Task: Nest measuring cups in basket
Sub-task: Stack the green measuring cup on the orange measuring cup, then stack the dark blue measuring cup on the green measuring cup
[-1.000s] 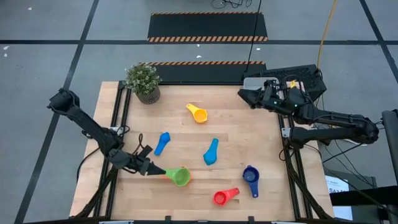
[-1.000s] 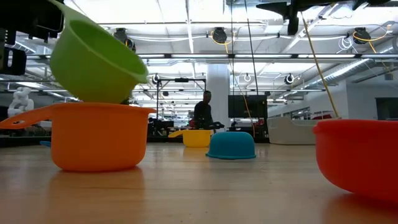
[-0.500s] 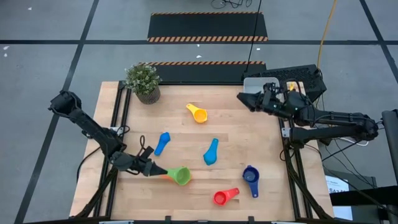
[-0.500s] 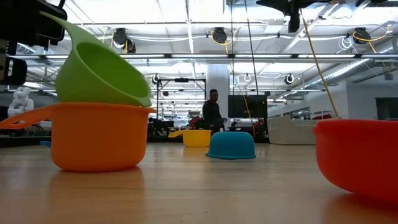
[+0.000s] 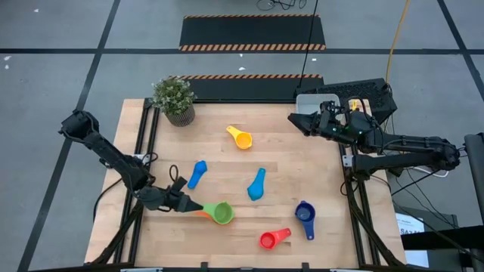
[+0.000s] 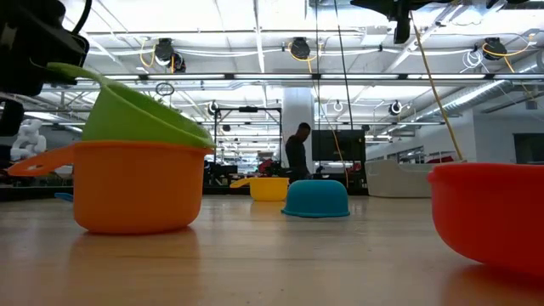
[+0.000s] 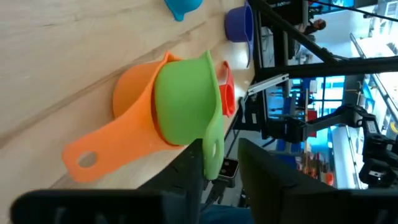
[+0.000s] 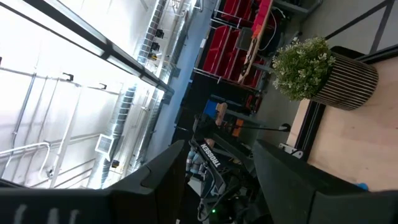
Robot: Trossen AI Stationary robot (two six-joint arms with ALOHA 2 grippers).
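Wooden table (image 5: 227, 162), busy workshop behind. Left gripper (image 7: 219, 163) has its fingers slightly apart around the green cup (image 7: 186, 102)'s handle, green sitting in orange cup (image 7: 134, 102). Backing out crooked could tip both.

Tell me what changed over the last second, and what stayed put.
The green cup, tilted above the orange cup before, has sunk into it and now nests there. The left gripper has loosened; its fingers stand apart either side of the green handle. The right gripper stayed over the table's far right corner. The yellow, red, dark blue and two light blue cups did not move.
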